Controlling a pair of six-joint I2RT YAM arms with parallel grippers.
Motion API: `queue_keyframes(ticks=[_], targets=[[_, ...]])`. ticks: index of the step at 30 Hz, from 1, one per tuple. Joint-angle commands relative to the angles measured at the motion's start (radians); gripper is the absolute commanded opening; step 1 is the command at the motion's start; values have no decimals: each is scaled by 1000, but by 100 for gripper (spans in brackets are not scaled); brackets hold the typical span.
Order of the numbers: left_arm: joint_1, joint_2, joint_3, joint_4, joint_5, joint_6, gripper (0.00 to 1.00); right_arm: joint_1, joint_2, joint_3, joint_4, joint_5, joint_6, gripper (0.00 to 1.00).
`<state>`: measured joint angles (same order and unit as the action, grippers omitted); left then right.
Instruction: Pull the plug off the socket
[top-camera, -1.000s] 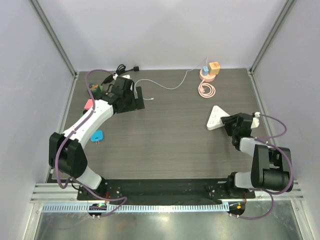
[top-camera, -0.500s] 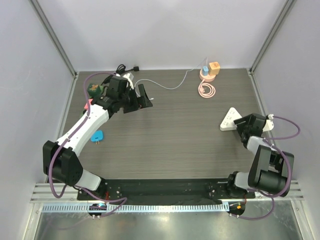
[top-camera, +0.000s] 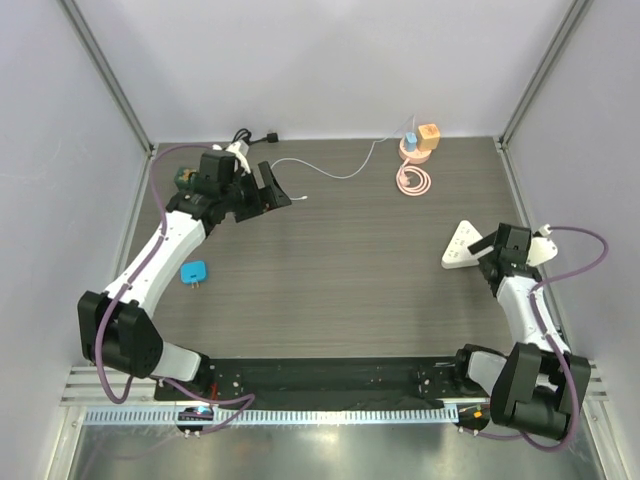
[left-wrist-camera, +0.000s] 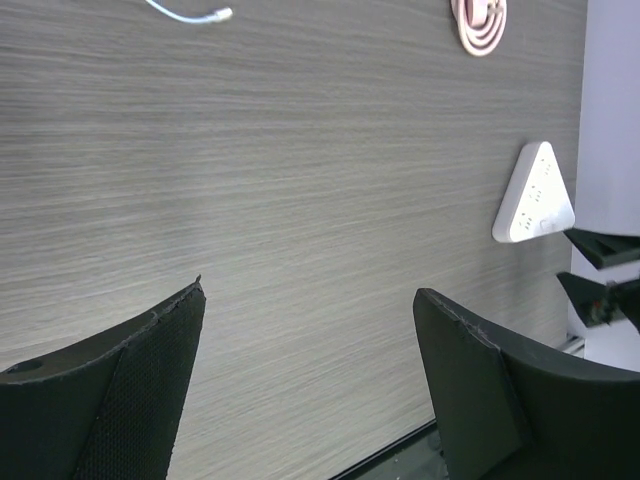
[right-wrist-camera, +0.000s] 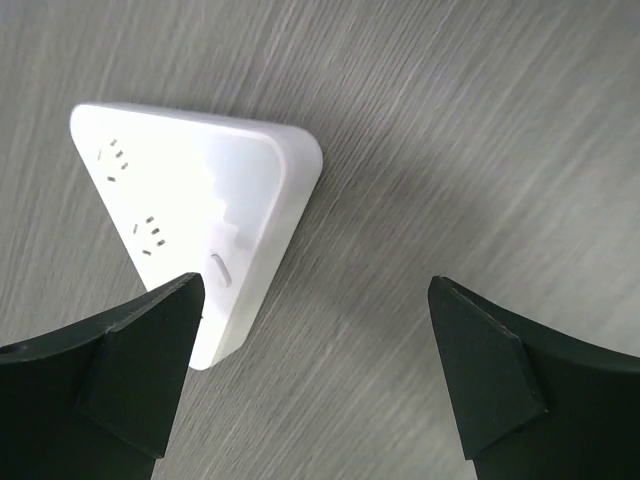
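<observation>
The socket (top-camera: 461, 244) is a white triangular power strip lying flat at the right of the table, with nothing plugged into it; it also shows in the right wrist view as socket (right-wrist-camera: 200, 215) and far off in the left wrist view as socket (left-wrist-camera: 535, 195). A blue plug (top-camera: 193, 271) lies loose on the table at the left. My right gripper (top-camera: 485, 253) is open just right of the socket, its left finger beside the socket's edge, and my right gripper (right-wrist-camera: 315, 285) has only bare table between its fingers. My left gripper (top-camera: 274, 190) hovers open and empty at the back left, as my left gripper (left-wrist-camera: 310, 290) shows.
A coiled pink cable (top-camera: 413, 180) and a stand with orange and blue adapters (top-camera: 420, 141) sit at the back right. A white cable (top-camera: 330, 168) and a black cable (top-camera: 255, 138) lie at the back left. Grey walls close in three sides.
My right gripper carried the socket to the right, then opened and let it go. My left arm drew back toward the back-left corner, still open.
</observation>
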<state>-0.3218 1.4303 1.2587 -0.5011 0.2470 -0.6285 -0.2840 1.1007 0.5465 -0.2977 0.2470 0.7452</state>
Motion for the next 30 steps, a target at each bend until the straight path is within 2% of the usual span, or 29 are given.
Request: queue_keyframes(ticks=[1, 7, 11, 14, 19, 24, 27, 30], targets=[[23, -57, -5, 55, 5, 18, 85, 14, -65, 113, -179, 202, -24, 100], [23, -42, -1, 44, -18, 43, 85, 16, -56, 205, -204, 258, -96, 100], [23, -38, -2, 52, 20, 33, 85, 26, -65, 262, -201, 135, -116, 98], [23, -31, -8, 64, 49, 21, 84, 74, -55, 308, -176, 68, -89, 97], [20, -28, -24, 119, 127, 10, 84, 204, 37, 400, -37, 29, -32, 97], [4, -30, -64, 193, 112, -2, 85, 276, 298, 561, 84, 28, -21, 96], [-42, -24, -97, 301, 42, -65, 83, 278, 465, 668, 161, 32, -15, 96], [-103, 54, -85, 444, -41, -135, 81, 278, 609, 756, 234, 55, 9, 95]])
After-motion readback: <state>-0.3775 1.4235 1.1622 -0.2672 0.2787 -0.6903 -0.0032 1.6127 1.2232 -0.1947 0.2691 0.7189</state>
